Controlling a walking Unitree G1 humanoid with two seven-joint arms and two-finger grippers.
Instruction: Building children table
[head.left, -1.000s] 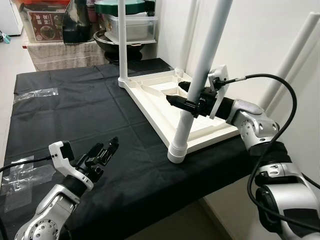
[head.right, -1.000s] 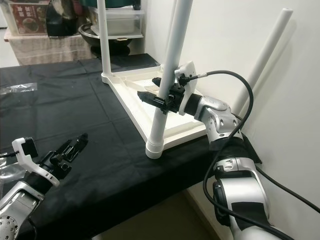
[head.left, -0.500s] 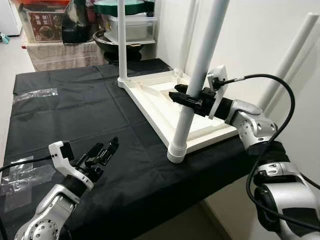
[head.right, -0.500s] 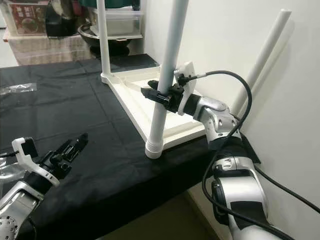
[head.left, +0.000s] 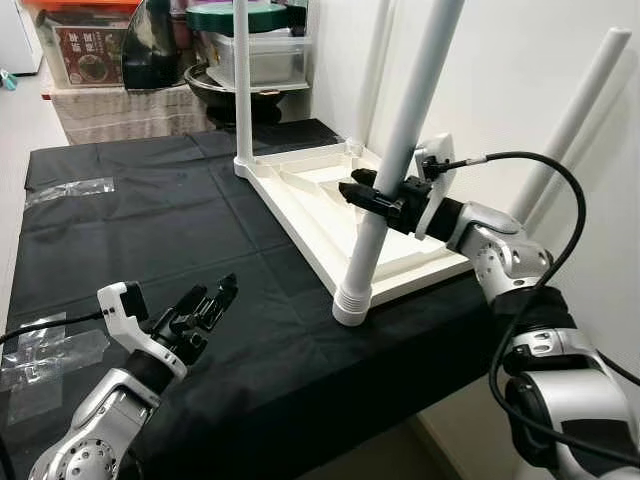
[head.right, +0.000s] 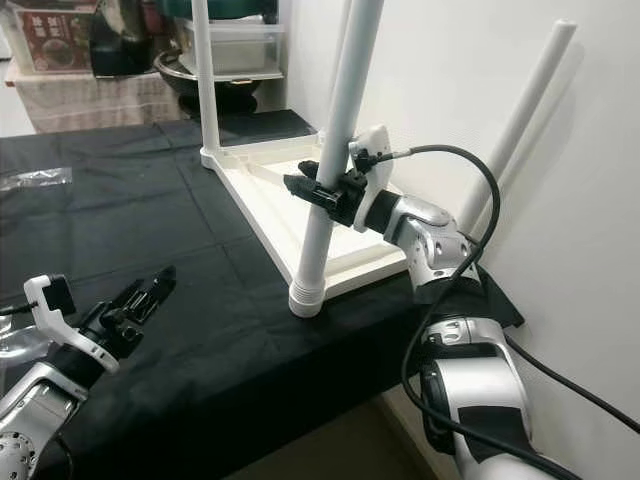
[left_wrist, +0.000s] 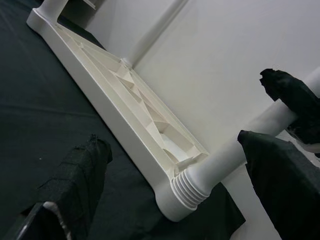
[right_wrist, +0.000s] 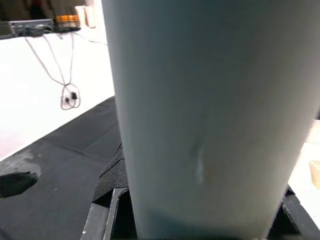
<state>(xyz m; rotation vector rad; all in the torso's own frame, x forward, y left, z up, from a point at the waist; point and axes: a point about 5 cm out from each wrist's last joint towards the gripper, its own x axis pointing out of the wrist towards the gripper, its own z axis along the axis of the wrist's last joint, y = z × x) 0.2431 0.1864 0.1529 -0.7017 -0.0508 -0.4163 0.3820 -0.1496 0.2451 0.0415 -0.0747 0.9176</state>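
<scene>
White children's table top (head.left: 330, 205) lies upside down at the right edge of the black-covered table (head.left: 150, 220), legs pointing up. Right gripper (head.left: 372, 198) is clamped around the near-corner table leg (head.left: 400, 150), partway up. Left gripper (head.left: 205, 305) hovers over the near-left part of the cloth, fingers apart, holding nothing. Another white leg (head.left: 570, 120) stands in the tabletop's right corner.

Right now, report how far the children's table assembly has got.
Done: the upturned tabletop lies on the black cloth with a far leg standing in its corner. In hand: the right gripper clamps the near leg, whose ribbed base sits at the front corner socket. Also done: another leg stands fitted in the tabletop's right corner. The left gripper hovers open, holding nothing.
</scene>
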